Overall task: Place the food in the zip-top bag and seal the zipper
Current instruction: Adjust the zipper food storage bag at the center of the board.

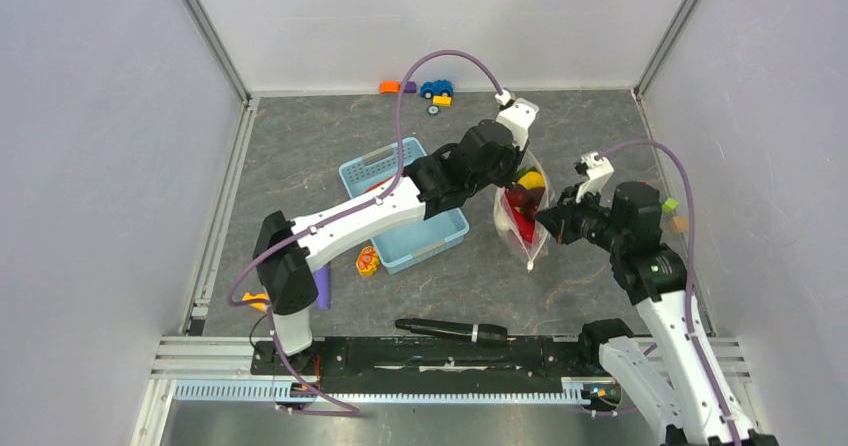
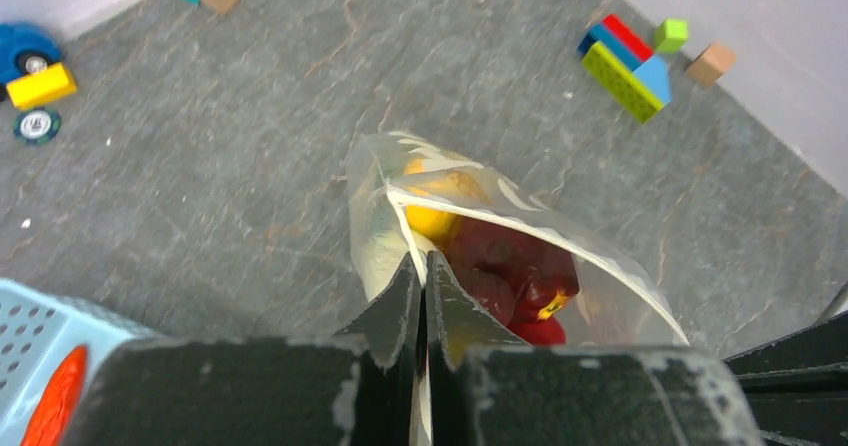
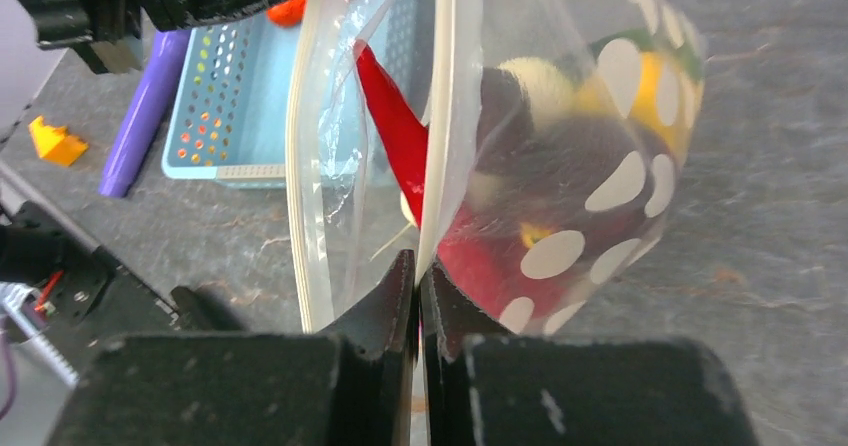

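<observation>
The clear dotted zip-top bag [image 1: 527,216] hangs between my two grippers, right of the basket. Its mouth stands open. My left gripper [image 1: 508,178] is shut on the mouth edge at the far side, as the left wrist view [image 2: 422,264] shows. My right gripper [image 1: 545,228] is shut on the zipper strip [image 3: 441,116] at the near side [image 3: 418,266]. Inside the bag lie a yellow round piece [image 2: 432,216], a red apple [image 2: 535,286], a maroon piece [image 2: 490,251], a white piece [image 2: 375,251] and a red chili [image 3: 395,126]. An orange carrot [image 2: 58,396] lies in the basket.
The light-blue basket [image 1: 440,234] stands left of the bag. A yellow-red toy [image 1: 367,261], a purple stick [image 1: 322,286] and an orange piece [image 1: 255,301] lie near the left arm. A black tool [image 1: 450,328] lies at the front. Blocks and a toy car [image 1: 436,88] sit at the back, more blocks [image 1: 672,214] at the right.
</observation>
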